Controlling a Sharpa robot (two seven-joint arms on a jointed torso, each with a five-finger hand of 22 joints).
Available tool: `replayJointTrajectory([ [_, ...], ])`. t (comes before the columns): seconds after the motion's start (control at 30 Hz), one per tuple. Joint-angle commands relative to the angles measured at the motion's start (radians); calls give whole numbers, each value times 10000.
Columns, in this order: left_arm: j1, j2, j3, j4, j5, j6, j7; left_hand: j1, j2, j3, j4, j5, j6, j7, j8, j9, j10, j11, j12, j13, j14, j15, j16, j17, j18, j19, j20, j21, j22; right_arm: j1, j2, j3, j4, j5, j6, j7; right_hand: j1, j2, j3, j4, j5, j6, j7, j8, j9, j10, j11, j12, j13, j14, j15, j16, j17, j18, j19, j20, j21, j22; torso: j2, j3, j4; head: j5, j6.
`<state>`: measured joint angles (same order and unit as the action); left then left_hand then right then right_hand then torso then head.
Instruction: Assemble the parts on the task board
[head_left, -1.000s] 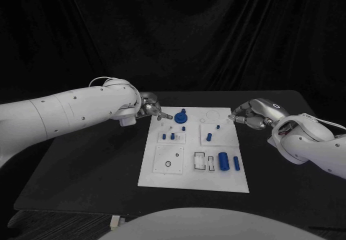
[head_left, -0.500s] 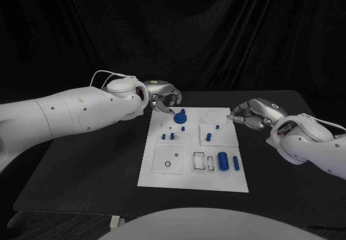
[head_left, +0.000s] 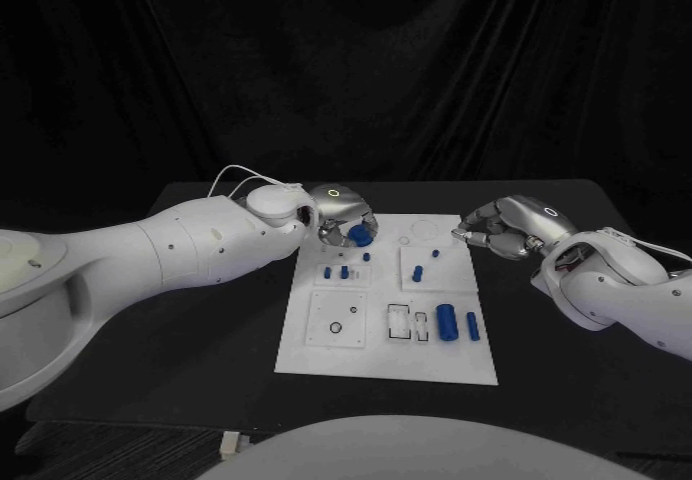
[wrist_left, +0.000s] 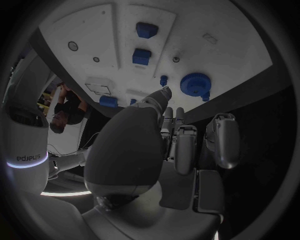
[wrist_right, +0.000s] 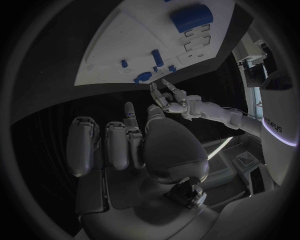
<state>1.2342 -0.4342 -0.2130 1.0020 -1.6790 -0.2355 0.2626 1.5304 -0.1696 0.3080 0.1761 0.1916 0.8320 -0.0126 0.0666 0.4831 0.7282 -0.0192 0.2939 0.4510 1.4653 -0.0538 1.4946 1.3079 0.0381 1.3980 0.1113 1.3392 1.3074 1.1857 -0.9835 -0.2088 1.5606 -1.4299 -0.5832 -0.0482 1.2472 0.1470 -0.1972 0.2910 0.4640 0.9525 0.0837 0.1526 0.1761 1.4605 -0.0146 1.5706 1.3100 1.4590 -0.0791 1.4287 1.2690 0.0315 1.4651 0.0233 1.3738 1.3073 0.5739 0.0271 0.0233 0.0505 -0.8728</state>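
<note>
The white task board (head_left: 325, 350) lies mid-table. A round blue part with a knob (head_left: 361, 237) sits at its far left end, and my left hand (head_left: 338, 214) hovers right over it, fingers apart and holding nothing. In the left wrist view the thumb tip (wrist_left: 164, 94) reaches close to the round part (wrist_left: 195, 85); contact cannot be told. My right hand (head_left: 503, 229) hangs at the board's far right corner with nothing in it. Small blue pegs (head_left: 338, 271) stand on the board. A thick blue cylinder (head_left: 449, 322) and a thinner one (head_left: 472, 323) lie near its right edge.
A small black ring (head_left: 336, 327) and rectangular slots (head_left: 400, 322) mark the board's near half. More pegs (head_left: 418, 272) stand in the middle. The black table (head_left: 173, 340) runs bare on both sides of the board. The right wrist view shows the board (wrist_right: 137, 35) and my left hand (wrist_right: 169, 97) beyond it.
My left hand has swung right from the board's far left corner to above the round blue part, its wrist turning over. The right hand has stayed put.
</note>
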Motion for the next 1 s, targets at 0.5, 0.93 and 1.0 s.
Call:
replayJointTrajectory([
  [0.5, -270, 680, 12, -650, -396, 185, 27, -433, 100, -110, -141, -408, 267, 276, -19, -637, 513, -17, 261, -430, -116, -7, -116, 963, 217, -86, -78, -254, 1818, -20, -23, 7, -10, 44, -268, 213, -92, -45, -55, 4, 10, 70, -18, -5, 3, 1082, -23, -23, 2564, 620, -32, 13, -14, 157, 425, 41, 13, 2007, -20, 3, 1, 6, 2],
  [0.93, -372, 841, 13, -733, -397, 639, -117, -813, 119, -358, -48, -1082, 216, 306, -25, -1121, 759, 25, 352, -704, -119, 21, -70, 919, 212, -43, -68, -268, 1830, -20, -1, 7, -44, 47, -255, 201, -100, -39, -60, 2, 14, 72, -19, -6, 3, 1076, -24, -31, 2551, 619, -33, 10, -22, 158, 424, 40, 9, 2006, -31, 3, 12, -23, 2],
  [1.0, -384, 847, 13, -743, -397, 688, -126, -877, 146, -403, -18, -1158, 253, 321, -10, -1169, 766, 35, 361, -730, -124, 25, -67, 911, 215, -50, -66, -286, 1826, -20, 0, 7, -47, 47, -251, 197, -100, -39, -60, 2, 14, 72, -19, -6, 3, 1076, -24, -31, 2551, 619, -33, 10, -22, 158, 424, 40, 9, 2006, -30, 4, 19, -30, 2],
])
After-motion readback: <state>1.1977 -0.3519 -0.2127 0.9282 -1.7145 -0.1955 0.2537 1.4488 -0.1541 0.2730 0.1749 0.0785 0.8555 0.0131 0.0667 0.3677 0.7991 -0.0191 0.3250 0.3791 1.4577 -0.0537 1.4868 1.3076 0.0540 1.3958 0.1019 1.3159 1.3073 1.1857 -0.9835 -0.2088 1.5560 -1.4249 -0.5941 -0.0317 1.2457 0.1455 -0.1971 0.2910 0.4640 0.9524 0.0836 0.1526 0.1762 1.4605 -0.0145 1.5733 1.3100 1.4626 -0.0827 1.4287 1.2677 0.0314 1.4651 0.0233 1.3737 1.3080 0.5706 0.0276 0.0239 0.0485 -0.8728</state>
